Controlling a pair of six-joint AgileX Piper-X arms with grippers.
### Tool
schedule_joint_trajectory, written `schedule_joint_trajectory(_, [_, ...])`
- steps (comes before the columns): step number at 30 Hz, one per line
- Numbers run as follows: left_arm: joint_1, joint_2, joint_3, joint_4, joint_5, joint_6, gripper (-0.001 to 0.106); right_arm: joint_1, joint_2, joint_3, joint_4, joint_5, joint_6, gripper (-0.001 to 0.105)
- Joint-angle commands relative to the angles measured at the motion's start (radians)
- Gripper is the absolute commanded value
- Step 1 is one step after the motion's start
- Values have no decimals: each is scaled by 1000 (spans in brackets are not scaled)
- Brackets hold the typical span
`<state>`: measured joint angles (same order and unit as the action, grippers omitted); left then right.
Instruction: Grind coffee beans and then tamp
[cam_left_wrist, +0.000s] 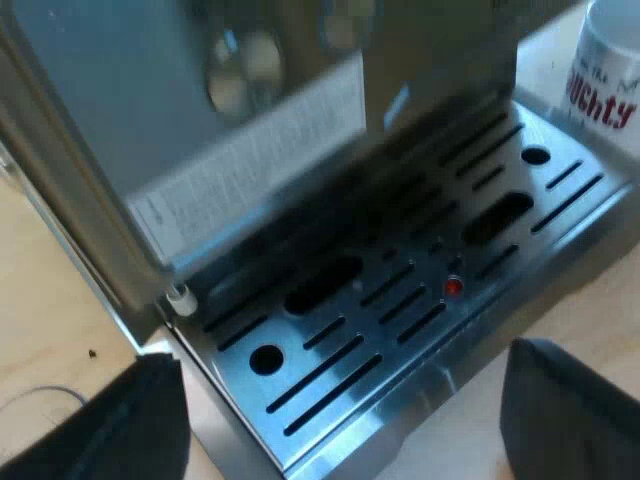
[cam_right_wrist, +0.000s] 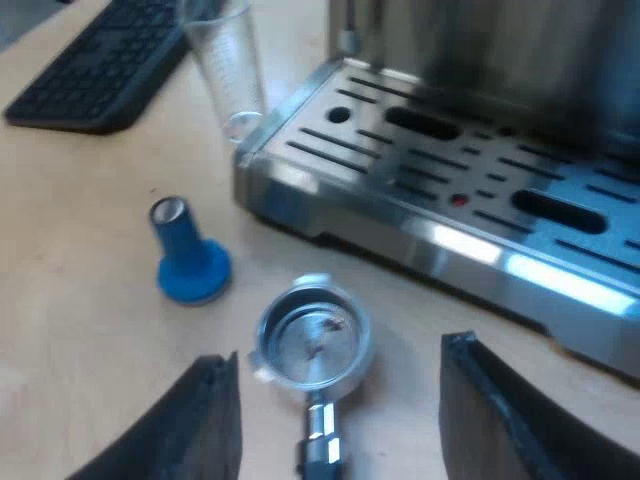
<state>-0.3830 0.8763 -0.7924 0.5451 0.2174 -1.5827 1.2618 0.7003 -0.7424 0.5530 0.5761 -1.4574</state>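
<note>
Steel drip tray (cam_left_wrist: 400, 310) of the espresso machine (cam_left_wrist: 100, 90) lies beneath our left gripper (cam_left_wrist: 340, 390), fingers spread wide, a mug (cam_left_wrist: 605, 70) beside the tray. Our right gripper (cam_right_wrist: 338, 352), equally wide, hovers over the loose metal holder (cam_right_wrist: 312, 338), blue tamper (cam_right_wrist: 190, 255) near it, measuring glass (cam_right_wrist: 228, 70) at the tray's corner.

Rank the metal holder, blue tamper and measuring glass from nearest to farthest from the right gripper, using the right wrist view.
1. Metal holder, lying on the table between the right gripper's open fingers.
2. Blue tamper, upright on the table beyond the holder.
3. Measuring glass, by the espresso machine's corner.
</note>
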Motion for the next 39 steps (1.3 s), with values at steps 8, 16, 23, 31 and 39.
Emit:
schedule_joint_trajectory(8, [0,-10,-66,41,4,-17,66,-333,-4,-83,90,-243,-33,47])
schedule_joint_trajectory(16, [35,-10,-121,116,-5,-17,66,-672,-4,-132,209,-384,-130,47])
schedule_joint_trajectory(23, [173,-45,-134,170,-5,-22,66,-824,-4,-181,313,-412,-209,47])
schedule_joint_trajectory(31, [219,-166,-134,196,-56,-58,66,-1050,-4,-181,315,-529,-279,47])
schedule_joint_trajectory(39, [312,-220,-132,267,-72,-58,66,-1366,-6,-181,382,-704,-348,47])
